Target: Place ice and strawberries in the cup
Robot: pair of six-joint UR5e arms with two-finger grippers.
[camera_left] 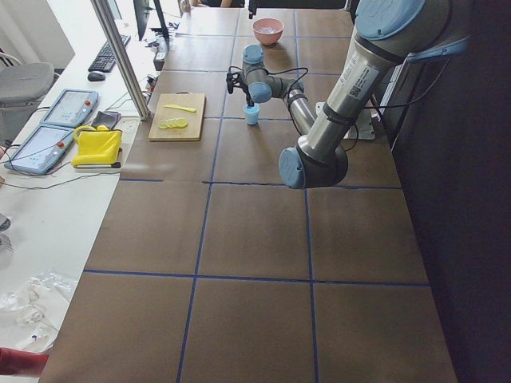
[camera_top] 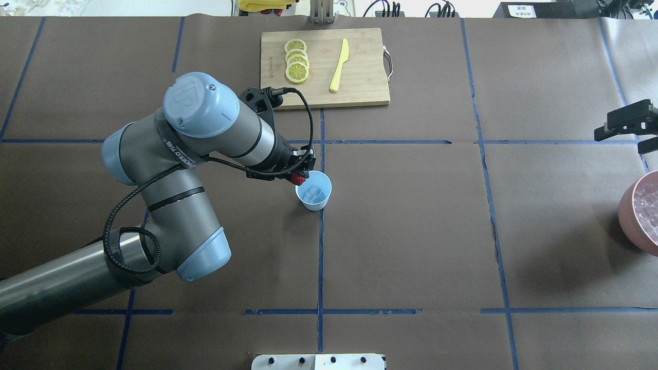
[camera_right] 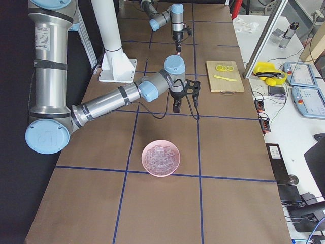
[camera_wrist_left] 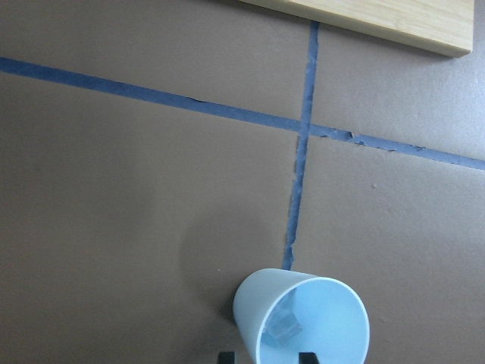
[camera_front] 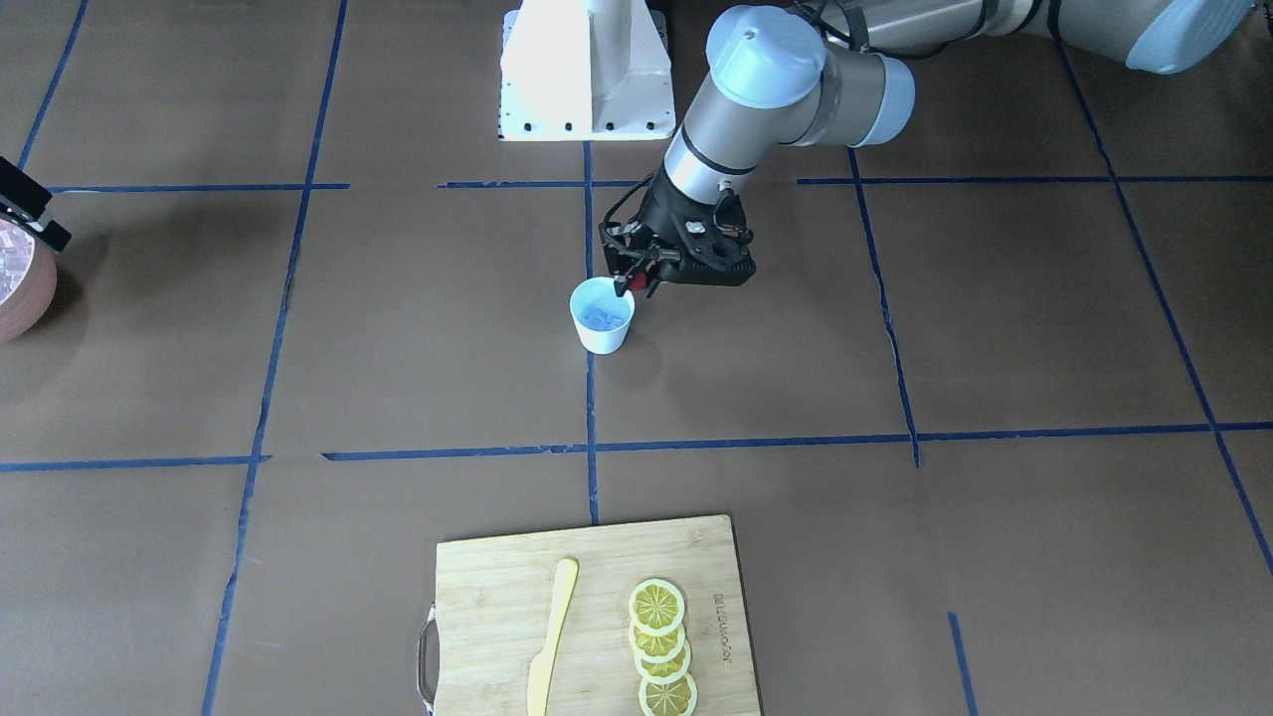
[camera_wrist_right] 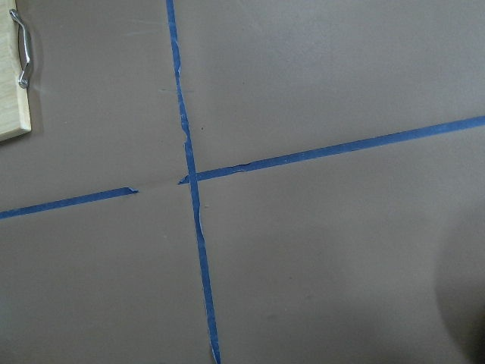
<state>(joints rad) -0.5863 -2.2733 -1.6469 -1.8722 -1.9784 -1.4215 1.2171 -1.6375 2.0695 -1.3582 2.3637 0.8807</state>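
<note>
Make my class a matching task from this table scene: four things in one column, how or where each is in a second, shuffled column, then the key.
Things:
1 strawberry
2 lemon slices
3 cup
4 bowl

States:
A pink, filled with ice
B pinched in the left hand
C overlapping on the wooden board
D on a blue tape line, a few ice cubes inside

Pairs: 1-B, 2-C, 3-D, 4-A
</note>
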